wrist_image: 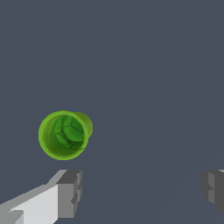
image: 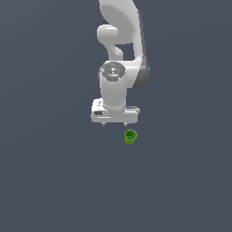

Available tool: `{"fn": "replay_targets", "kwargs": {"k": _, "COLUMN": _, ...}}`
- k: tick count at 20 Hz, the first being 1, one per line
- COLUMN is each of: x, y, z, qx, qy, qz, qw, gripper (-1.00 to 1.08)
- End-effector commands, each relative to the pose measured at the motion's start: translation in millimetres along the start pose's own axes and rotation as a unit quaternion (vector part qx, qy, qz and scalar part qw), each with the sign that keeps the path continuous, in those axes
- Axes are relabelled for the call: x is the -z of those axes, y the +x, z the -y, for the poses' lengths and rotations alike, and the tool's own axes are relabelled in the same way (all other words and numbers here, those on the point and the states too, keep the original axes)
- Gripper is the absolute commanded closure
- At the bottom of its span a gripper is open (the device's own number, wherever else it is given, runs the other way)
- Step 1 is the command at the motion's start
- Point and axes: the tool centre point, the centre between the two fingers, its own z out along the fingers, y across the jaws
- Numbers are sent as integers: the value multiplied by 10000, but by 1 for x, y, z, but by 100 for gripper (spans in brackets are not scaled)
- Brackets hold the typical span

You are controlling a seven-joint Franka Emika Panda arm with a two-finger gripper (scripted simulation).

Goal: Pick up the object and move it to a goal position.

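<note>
The grey floor fills everything around me, flat and plain in both views.

My white arm comes down from the top of the exterior view, bending at a round joint with a grey disc face, and ends in the broad white block of my hand.

My pincer hangs under that block. In the exterior view only two tiny stubs show below the block, so there I cannot judge the gap. In the wrist view the matter is plain: my fingers stand far apart, one grey pad at each side of the picture with open floor between them, and nothing is held. I am spread wide.

The green cup stands upright on the floor, small next to my hand block. In the exterior view it sits just below the block and a little toward the exterior view's right, near my fingers but apart from them. In the wrist view the cup shows its hollow mouth straight at me, a bright rim around a darker green inside. It lies outside the gap between my fingers, just beyond the tip of one of them, without touching it.
</note>
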Motion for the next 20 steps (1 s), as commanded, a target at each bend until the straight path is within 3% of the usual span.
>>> {"fn": "replay_targets", "kwargs": {"k": 1, "x": -1, "y": 0, "z": 2, "qx": -61, "qy": 0, "qz": -3, "qw": 10000, "gripper": -92}}
{"fn": "replay_targets", "kwargs": {"k": 12, "x": -12, "y": 5, "z": 21, "qx": -758, "qy": -1, "qz": -51, "qw": 9971, "gripper": -92}}
{"fn": "replay_targets", "kwargs": {"k": 20, "x": -25, "y": 10, "z": 45, "qx": -1596, "qy": 5, "qz": -111, "qw": 9871, "gripper": -92}}
